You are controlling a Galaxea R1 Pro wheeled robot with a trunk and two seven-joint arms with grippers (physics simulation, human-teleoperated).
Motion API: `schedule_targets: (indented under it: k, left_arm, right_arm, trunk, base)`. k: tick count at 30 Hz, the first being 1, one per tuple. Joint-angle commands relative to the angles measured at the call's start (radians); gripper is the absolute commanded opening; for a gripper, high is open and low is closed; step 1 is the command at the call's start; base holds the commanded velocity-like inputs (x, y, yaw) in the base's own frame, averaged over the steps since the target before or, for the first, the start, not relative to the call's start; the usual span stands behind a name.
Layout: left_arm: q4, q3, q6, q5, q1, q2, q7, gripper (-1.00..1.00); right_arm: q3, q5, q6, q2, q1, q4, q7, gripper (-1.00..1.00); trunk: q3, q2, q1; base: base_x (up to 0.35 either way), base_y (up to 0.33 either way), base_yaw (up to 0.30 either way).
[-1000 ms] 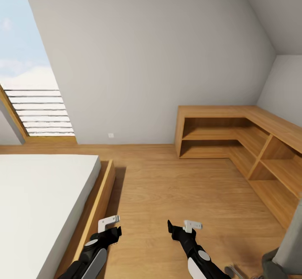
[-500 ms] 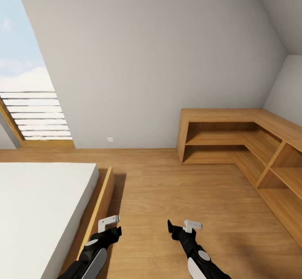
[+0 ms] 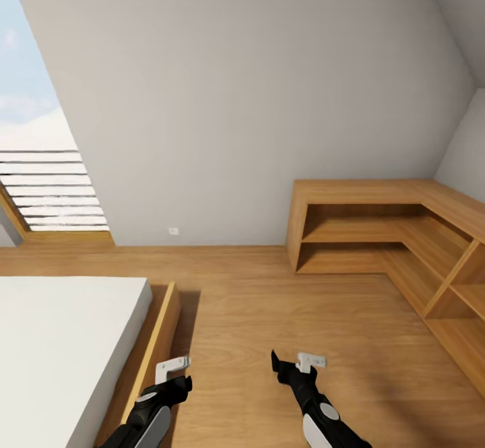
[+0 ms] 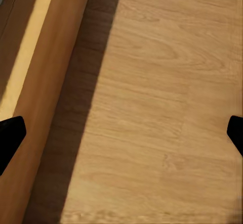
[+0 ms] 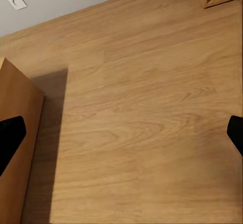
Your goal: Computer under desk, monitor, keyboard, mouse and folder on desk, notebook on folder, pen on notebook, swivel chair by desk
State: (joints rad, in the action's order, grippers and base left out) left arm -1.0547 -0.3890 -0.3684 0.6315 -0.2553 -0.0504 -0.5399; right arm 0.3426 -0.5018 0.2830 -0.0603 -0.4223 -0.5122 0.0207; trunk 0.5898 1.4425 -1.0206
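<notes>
The desk, the computer, the swivel chair and the other task things are out of view. My left gripper (image 3: 174, 382) hangs low over the wooden floor beside the bed frame, and its left wrist view (image 4: 121, 138) has the fingertips (image 4: 10, 140) spread wide with bare floor between them. My right gripper (image 3: 281, 369) hovers over open floor, and its right wrist view (image 5: 121, 133) has the fingertips (image 5: 10, 138) just as far apart. Both grippers are open and hold nothing.
A bed with a white mattress (image 3: 60, 347) in a wooden frame (image 3: 158, 340) lies at the left. A low L-shaped wooden shelf unit (image 3: 377, 226) fills the right corner. A grey wall (image 3: 242, 111) and a slanted window (image 3: 40, 185) lie ahead. Wooden floor (image 3: 283, 306) stretches between them.
The whole view has shifted with the camera, so the shelf unit now sits further right and lower. A grey chair part at the lower right edge has left the picture. The left arm has drawn back slightly, while the right arm has barely moved.
</notes>
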Motion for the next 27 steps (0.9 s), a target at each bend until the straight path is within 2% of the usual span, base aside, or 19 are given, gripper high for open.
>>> schedule_targets:
  k: [1, 7, 10, 12, 13, 14, 15, 16, 18, 19, 21, 22, 23, 27]
  left_arm:
    - [0.012, -0.004, -0.001, 0.006, -0.001, -0.001, -0.009, 1.00]
    - [0.052, -0.006, 0.016, 0.002, -0.001, 0.002, -0.008, 1.00]
    - [0.086, -0.010, 0.066, 0.004, -0.001, 0.003, -0.008, 1.00]
    - [0.150, -0.022, 0.126, 0.003, -0.001, 0.007, -0.007, 1.00]
    - [0.225, -0.047, 0.193, 0.003, -0.001, 0.018, -0.007, 1.00]
    - [0.327, -0.091, 0.274, 0.003, -0.001, 0.033, -0.006, 1.00]
    - [0.374, -0.109, 0.308, 0.003, -0.001, 0.038, -0.006, 1.00]
    - [0.395, -0.117, 0.324, 0.003, -0.001, 0.040, -0.005, 1.00]
    - [0.466, -0.146, 0.392, 0.005, -0.001, 0.046, -0.005, 1.00]
    - [0.613, -0.175, 0.509, 0.006, -0.001, 0.069, -0.004, 1.00]
    - [0.702, -0.180, 0.564, 0.006, -0.001, 0.086, 0.011, 1.00]
    - [0.793, -0.184, 0.610, 0.005, -0.001, 0.099, 0.106, 1.00]
    - [0.812, -0.184, 0.618, 0.005, -0.001, 0.101, 0.161, 1.00]
    - [0.855, -0.183, 0.630, 0.004, -0.001, 0.104, 0.305, 1.00]
  right_arm:
    - [0.007, -0.011, 0.016, 0.001, -0.001, 0.005, 0.002, 1.00]
    - [0.005, -0.011, 0.081, 0.004, -0.001, 0.053, 0.004, 1.00]
    - [0.005, -0.010, 0.098, 0.016, -0.001, 0.064, 0.005, 1.00]
    - [0.005, -0.010, 0.106, 0.032, -0.001, 0.072, 0.005, 1.00]
    - [0.005, -0.010, 0.113, 0.047, -0.001, 0.102, 0.005, 1.00]
    - [0.004, -0.011, 0.141, 0.059, -0.001, 0.191, 0.005, 1.00]
    - [0.004, -0.012, 0.171, 0.063, -0.001, 0.238, 0.005, 1.00]
    - [0.004, -0.012, 0.189, 0.064, -0.001, 0.260, 0.005, 1.00]
    - [0.005, -0.012, 0.272, 0.066, -0.001, 0.332, 0.005, 1.00]
    - [0.005, -0.015, 0.352, 0.066, -0.001, 0.435, 0.005, 1.00]
    - [0.005, -0.016, 0.368, 0.065, -0.001, 0.476, 0.005, 1.00]
    - [0.004, -0.018, 0.380, 0.067, 0.000, 0.512, 0.006, 1.00]
    - [0.004, -0.018, 0.383, 0.068, 0.002, 0.518, 0.006, 1.00]
    - [0.003, -0.020, 0.387, 0.068, 0.003, 0.526, 0.005, 1.00]
  trunk:
    - [0.001, 0.001, -0.001]
    - [0.001, 0.001, -0.001]
    - [0.001, 0.001, -0.001]
    - [0.001, 0.001, -0.001]
    - [0.001, 0.001, -0.001]
    - [0.001, 0.001, -0.001]
    - [0.001, 0.001, -0.001]
    - [0.001, 0.001, -0.001]
    - [0.001, 0.001, -0.001]
    - [0.001, 0.001, -0.001]
    - [0.001, 0.001, -0.001]
    - [0.001, 0.001, -0.001]
    - [0.001, 0.001, -0.001]
    - [0.001, 0.001, -0.001]
  base:
    - [0.323, 0.000, 0.000]
    - [0.324, 0.000, 0.000]
    - [0.328, 0.000, 0.000]
    - [0.329, 0.000, 0.000]
    - [0.330, 0.000, 0.000]
    - [0.330, 0.000, 0.000]
    - [0.330, 0.000, 0.000]
    - [0.330, 0.000, 0.000]
    - [0.331, 0.000, 0.000]
    - [0.331, 0.000, 0.000]
    - [0.331, 0.000, 0.000]
    - [0.331, 0.000, 0.000]
    - [0.331, 0.000, -0.009]
    - [0.331, 0.000, -0.121]
